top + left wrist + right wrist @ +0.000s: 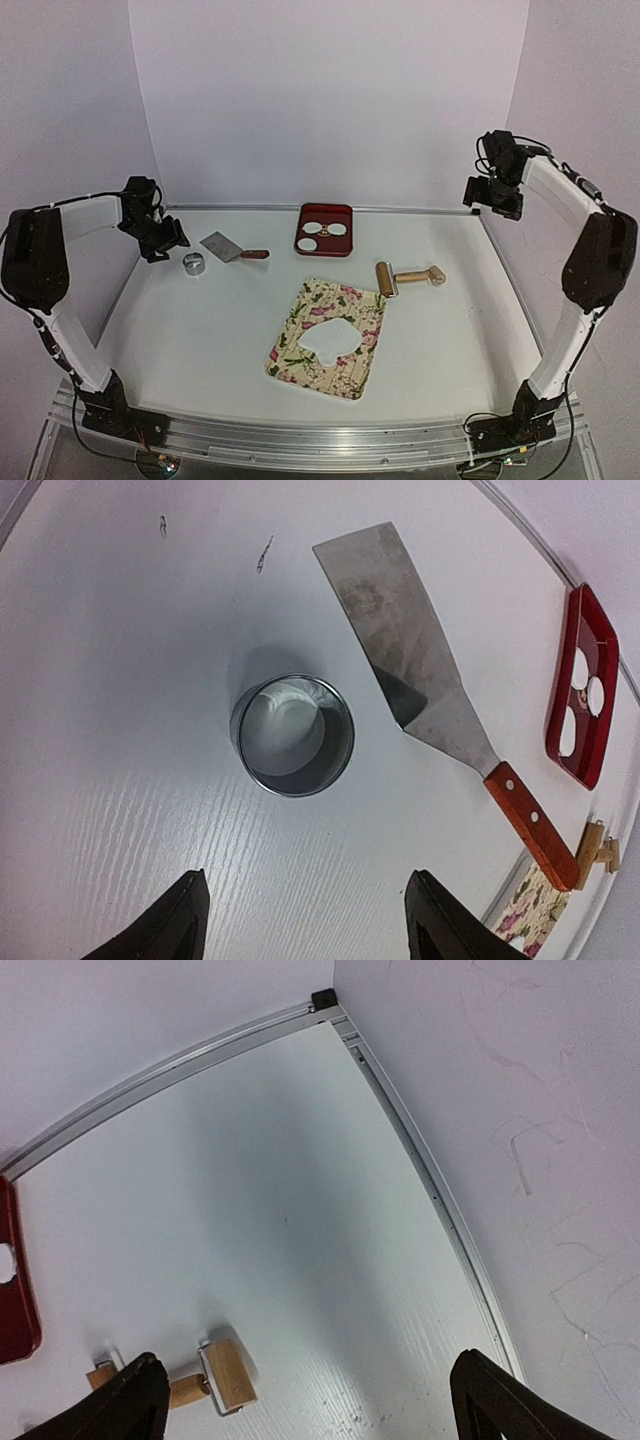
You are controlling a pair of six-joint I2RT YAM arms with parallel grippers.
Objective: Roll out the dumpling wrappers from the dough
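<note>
1. Left gripper [305, 910]: jaws wide, empty, metal ring [293, 735] just ahead.
2. Right gripper [305, 1390]: jaws wide, empty.
3. Dough [333, 340] on floral mat [355, 375], well apart from both grippers; dumpling wrappers [337, 229] in red tray [326, 252], between them.

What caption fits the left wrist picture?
Open left pincer poised near a small round metal ring, beside a wooden-handled steel spatula.
</note>
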